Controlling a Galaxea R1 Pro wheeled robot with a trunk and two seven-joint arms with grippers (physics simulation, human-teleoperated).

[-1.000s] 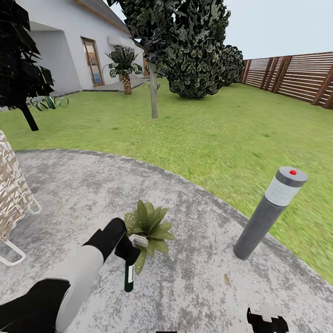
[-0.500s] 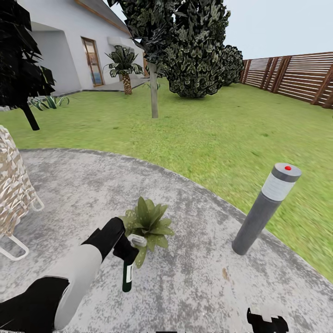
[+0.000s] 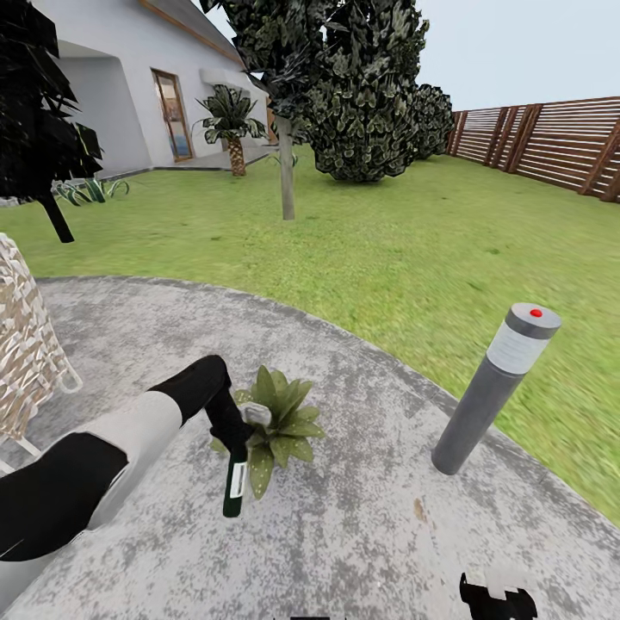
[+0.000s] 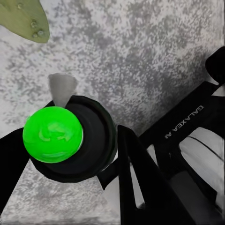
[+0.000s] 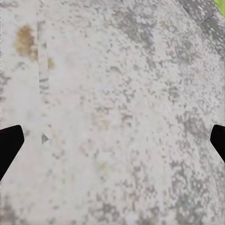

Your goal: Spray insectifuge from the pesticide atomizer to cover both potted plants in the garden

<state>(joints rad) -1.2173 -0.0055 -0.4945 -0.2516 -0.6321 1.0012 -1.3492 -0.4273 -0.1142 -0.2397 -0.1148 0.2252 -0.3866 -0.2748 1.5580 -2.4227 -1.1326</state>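
In the head view my left gripper [image 3: 232,441] is shut on the pesticide atomizer [image 3: 234,487], a slim dark-green bottle with a white label that hangs down below the fingers. It is held right beside a potted plant [image 3: 282,419], a low rosette of broad green leaves on the grey paving, at the plant's near-left edge. The left wrist view looks down on the atomizer's black round head [image 4: 86,140], which carries a bright green ball, with one leaf [image 4: 26,18] of the plant at the picture's corner. My right gripper [image 3: 495,596] hangs low over bare paving, open, with its fingertips [image 5: 9,145] spread wide.
A grey bollard lamp [image 3: 495,392] with a red dot stands at the paving's right edge. A woven chair [image 3: 21,353] is at the left. Beyond lie lawn [image 3: 387,241], a thin tree trunk [image 3: 287,172], a slat fence [image 3: 551,142] and the house [image 3: 112,95].
My left forearm has risen and swung up and left. The atomizer in its grip has moved slightly up and closer against the plant. The right gripper has stayed put.
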